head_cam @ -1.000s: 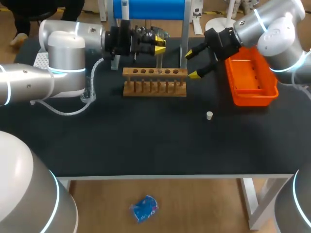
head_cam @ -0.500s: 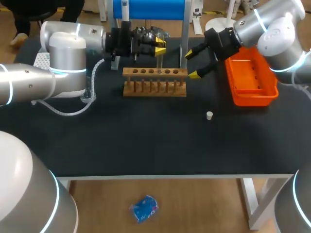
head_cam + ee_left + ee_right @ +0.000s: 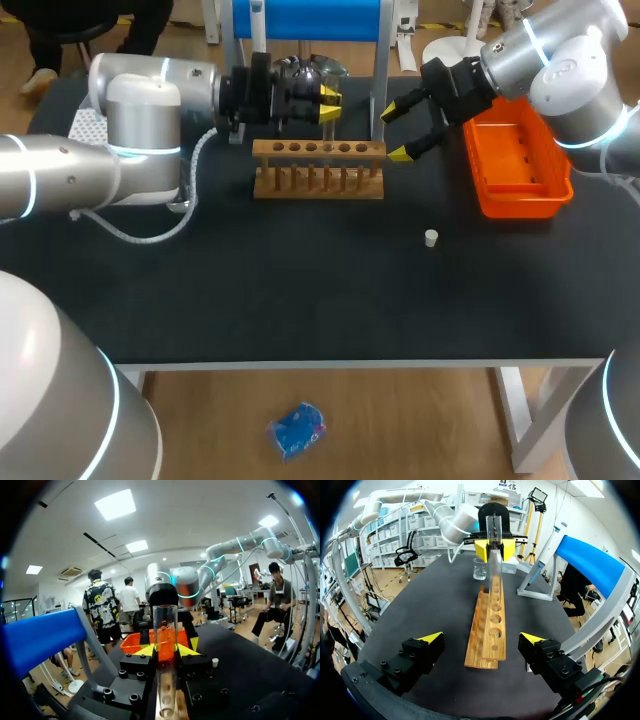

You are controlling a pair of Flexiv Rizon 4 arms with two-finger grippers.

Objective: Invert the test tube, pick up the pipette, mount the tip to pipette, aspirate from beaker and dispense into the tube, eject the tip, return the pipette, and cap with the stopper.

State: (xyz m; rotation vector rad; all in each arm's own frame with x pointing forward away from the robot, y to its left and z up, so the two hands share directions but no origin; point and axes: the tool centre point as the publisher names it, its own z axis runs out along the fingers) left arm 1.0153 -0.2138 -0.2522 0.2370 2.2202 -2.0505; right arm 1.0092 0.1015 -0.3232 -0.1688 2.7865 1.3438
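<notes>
- Beaker: a small clear glass cup, standing on the black counter near the rack's left end, beside the left arm.
- Tube: a clear, straight glass cylinder, held upright with its open mouth on top. The orange of the tray shows through its wall. It hangs over the rack, and I cannot tell whether its lower end has entered a hole.
- Left claw: black blocky fingers with yellow tips, pinching the tube from two sides at mid-height.
- Since a second ago the left claw has come down slightly toward the rack. The right arm, rack and stopper lie as they did.
- Rack: pale wood, two long boards on short posts, with a row of round holes along the top board. It stands on the counter below the left claw.
- Right claw: spread wide and gripping nothing, it hovers at the rack's right end and points along its length.
- Stopper: a small, pale, stubby plug, alone on the counter, in front of the rack and to its right.
- Tray: bright orange plastic, oblong with raised walls, under the right arm.
</notes>
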